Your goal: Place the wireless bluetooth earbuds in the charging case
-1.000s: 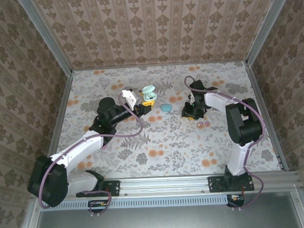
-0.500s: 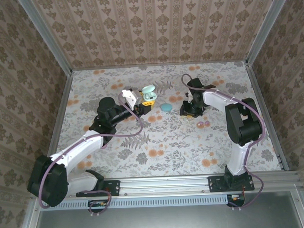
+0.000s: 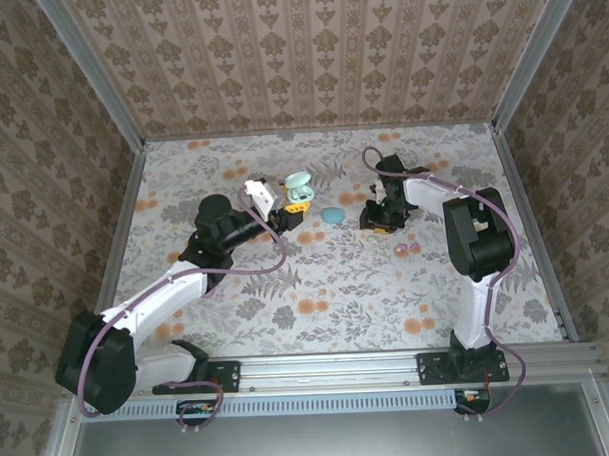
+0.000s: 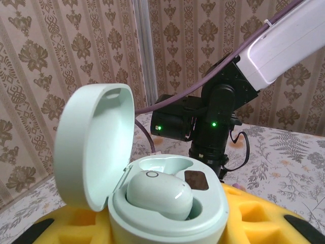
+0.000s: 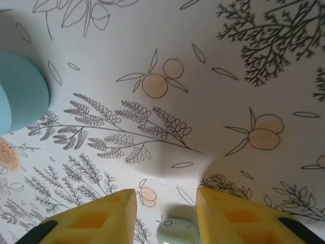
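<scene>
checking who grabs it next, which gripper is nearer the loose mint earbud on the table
Right. The right gripper straddles the loose mint earbud, which lies between its parted fingers. The left gripper is well off to the left, holding the open mint case.

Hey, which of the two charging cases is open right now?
The mint-green case gripped by the left end effector: its lid stands up, one earbud seated inside. The blue case on the table is shut.
</scene>
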Robot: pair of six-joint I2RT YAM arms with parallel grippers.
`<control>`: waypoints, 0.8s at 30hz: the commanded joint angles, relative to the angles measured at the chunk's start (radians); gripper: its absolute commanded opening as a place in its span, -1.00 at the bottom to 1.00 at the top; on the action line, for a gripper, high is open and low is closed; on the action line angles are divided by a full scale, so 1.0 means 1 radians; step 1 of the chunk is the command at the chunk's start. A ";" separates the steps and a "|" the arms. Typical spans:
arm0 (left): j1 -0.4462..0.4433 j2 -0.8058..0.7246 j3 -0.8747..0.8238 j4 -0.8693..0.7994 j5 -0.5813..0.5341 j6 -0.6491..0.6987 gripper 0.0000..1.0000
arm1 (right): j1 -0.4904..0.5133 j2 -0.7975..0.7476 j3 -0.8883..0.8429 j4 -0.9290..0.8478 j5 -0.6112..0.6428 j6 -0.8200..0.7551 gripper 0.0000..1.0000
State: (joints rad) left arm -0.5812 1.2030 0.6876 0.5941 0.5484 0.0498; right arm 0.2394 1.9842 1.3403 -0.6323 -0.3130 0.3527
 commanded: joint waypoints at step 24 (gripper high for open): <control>0.007 -0.008 0.026 0.003 0.002 0.016 -0.58 | 0.028 -0.106 -0.116 -0.024 -0.194 -0.030 -0.33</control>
State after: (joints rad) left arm -0.5808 1.2030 0.6876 0.5819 0.5488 0.0498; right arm 0.2584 1.9144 1.2366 -0.6212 -0.4625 0.3172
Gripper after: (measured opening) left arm 0.364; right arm 0.337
